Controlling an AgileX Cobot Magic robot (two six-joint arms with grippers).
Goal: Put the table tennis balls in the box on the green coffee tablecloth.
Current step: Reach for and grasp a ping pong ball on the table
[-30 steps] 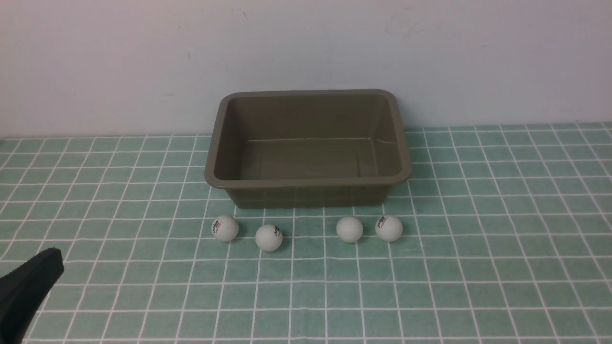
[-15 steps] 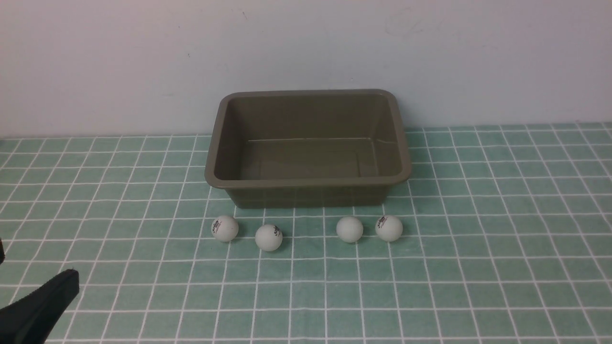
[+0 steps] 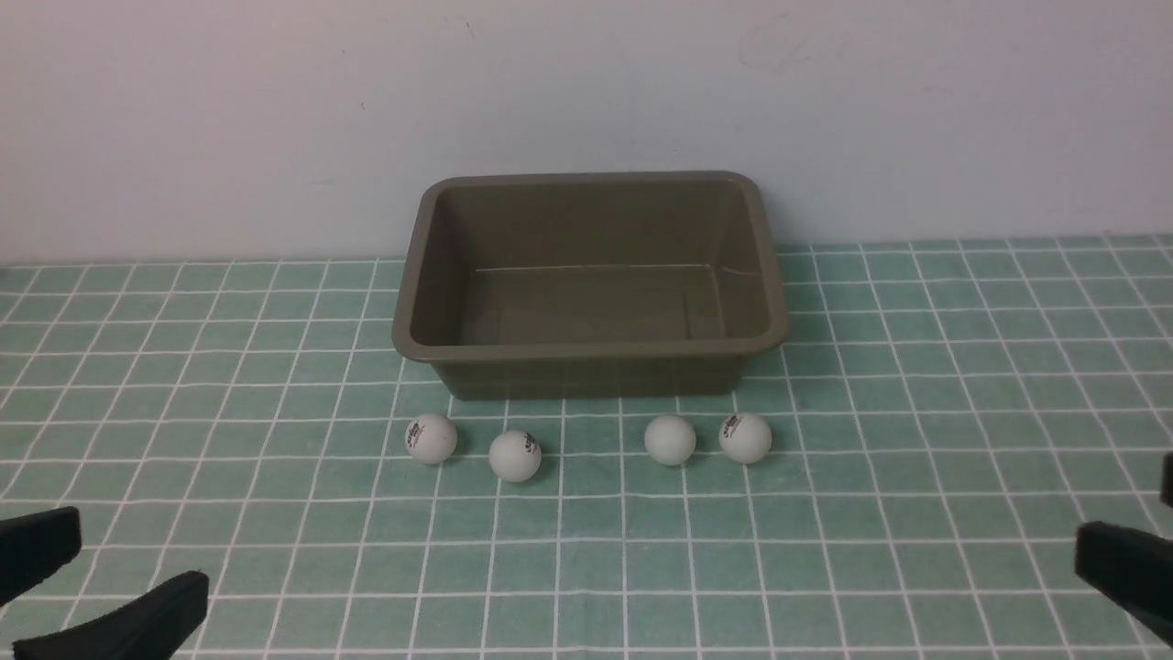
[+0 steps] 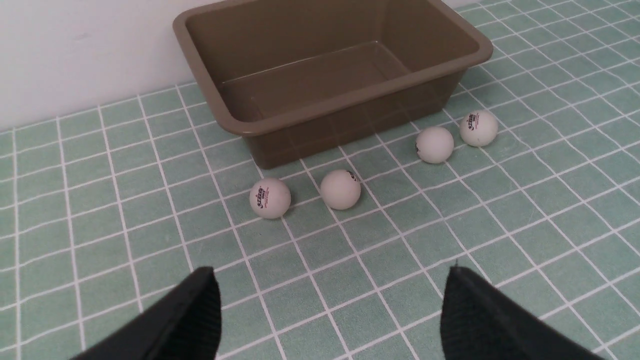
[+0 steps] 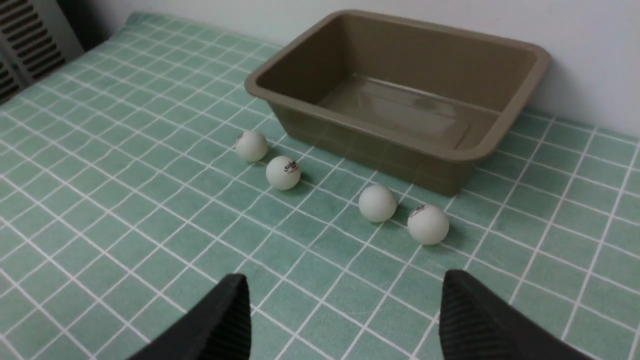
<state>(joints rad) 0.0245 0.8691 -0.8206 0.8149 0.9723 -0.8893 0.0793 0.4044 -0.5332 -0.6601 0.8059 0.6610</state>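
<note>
Several white table tennis balls lie in a row on the green checked tablecloth (image 3: pixel 916 385) in front of the olive-brown box (image 3: pixel 591 349): a logo ball (image 3: pixel 431 438), a second (image 3: pixel 515 456), a plain one (image 3: pixel 670 440) and another logo ball (image 3: pixel 745 438). The box is empty. My left gripper (image 3: pixel 128 564) is open at the near left, well short of the balls. In the left wrist view (image 4: pixel 330 280) the balls (image 4: pixel 270 198) lie ahead of it. My right gripper (image 5: pixel 342 287) is open; one finger (image 3: pixel 1123 568) shows at the near right in the front view.
A pale wall stands right behind the box. A slatted grey panel (image 5: pixel 30 40) shows past the cloth's far left edge in the right wrist view.
My left gripper has come further into view at the near left and now shows both fingers spread. A right gripper finger has entered at the near right. Balls and box have not moved.
</note>
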